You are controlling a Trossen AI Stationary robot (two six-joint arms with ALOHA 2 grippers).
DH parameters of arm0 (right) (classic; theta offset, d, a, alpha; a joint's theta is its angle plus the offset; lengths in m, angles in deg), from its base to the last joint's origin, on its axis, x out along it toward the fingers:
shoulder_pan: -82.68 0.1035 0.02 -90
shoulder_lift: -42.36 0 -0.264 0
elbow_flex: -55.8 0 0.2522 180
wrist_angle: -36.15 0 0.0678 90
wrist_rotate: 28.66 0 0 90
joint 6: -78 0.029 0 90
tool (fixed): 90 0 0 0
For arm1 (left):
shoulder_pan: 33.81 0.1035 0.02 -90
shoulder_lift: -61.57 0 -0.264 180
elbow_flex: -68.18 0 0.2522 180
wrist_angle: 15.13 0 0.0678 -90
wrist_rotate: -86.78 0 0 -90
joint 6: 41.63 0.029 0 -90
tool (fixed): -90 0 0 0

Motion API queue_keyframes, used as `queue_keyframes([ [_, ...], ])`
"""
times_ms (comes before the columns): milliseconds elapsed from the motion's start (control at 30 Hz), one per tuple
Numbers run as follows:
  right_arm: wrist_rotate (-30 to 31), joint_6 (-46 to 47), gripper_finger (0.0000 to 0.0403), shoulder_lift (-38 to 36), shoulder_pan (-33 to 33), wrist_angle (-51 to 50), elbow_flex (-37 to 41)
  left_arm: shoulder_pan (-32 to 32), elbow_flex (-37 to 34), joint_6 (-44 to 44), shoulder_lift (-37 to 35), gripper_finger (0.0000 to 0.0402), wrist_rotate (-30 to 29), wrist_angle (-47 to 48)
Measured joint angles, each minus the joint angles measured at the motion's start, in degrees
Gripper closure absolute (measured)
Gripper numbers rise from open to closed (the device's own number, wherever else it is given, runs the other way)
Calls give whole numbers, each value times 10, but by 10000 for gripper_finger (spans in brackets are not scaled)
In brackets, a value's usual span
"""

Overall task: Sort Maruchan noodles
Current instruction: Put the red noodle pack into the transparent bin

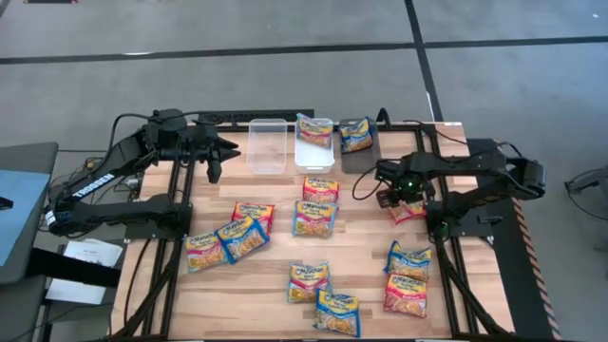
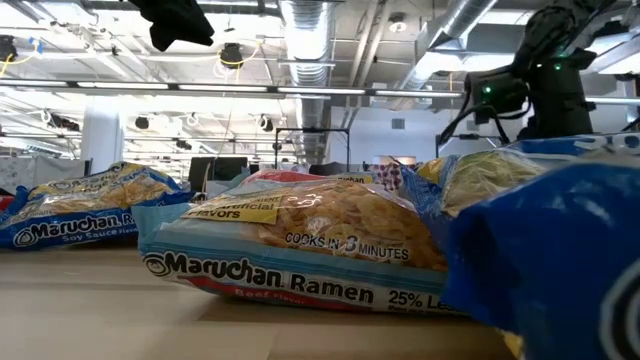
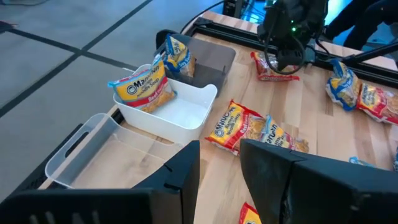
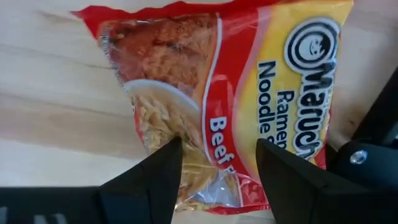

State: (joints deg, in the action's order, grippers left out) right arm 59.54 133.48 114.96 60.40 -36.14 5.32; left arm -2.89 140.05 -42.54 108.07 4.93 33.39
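Directly beneath the right gripper (image 4: 214, 171), a red-banded beef Maruchan packet (image 4: 249, 81) is lying flat on the wooden table (image 1: 370, 256). The gripper's two dark fingers are standing wide apart, one on each side of the packet's middle, clamped on nothing; this looks like the lineup for a pinch from above, though whether the tips are touching the plastic is not clear.

Seen from overhead, the right gripper (image 1: 404, 190) is hanging over this packet (image 1: 410, 211) near the table's right side. Beyond it, along the far edge, three bins are sitting in a row: a clear bin (image 1: 267, 144) holding nothing, a white bin (image 1: 314, 152) with one packet, and a dark-grey bin (image 1: 358, 152) with another. Sorting seems barely begun.

The left gripper (image 1: 211, 152) is waiting beside the clear bin, its fingers partly apart and holding nothing.

Other Maruchan packets are lying scattered nearby, with two just to the gripper's left (image 1: 316, 204) and several nearer the front edge (image 1: 408, 275). Nothing appears to be blocking the way to the bins.
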Motion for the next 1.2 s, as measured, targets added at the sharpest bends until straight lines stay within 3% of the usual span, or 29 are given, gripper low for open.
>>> queue_keyframes([
  [167,0,5,177,-1,1,23,17,0,0,0,0,299,-1,0],
  [300,-1,5,205,-1,0,51,18,0,0,1,0,299,-11,0],
  [700,1,15,387,0,0,58,19,0,0,13,0,299,-15,0],
  [900,-6,15,398,2,0,52,14,0,0,14,0,300,-15,0],
  [1200,-15,42,400,3,49,-19,-63,0,0,33,0,300,-35,0],
])
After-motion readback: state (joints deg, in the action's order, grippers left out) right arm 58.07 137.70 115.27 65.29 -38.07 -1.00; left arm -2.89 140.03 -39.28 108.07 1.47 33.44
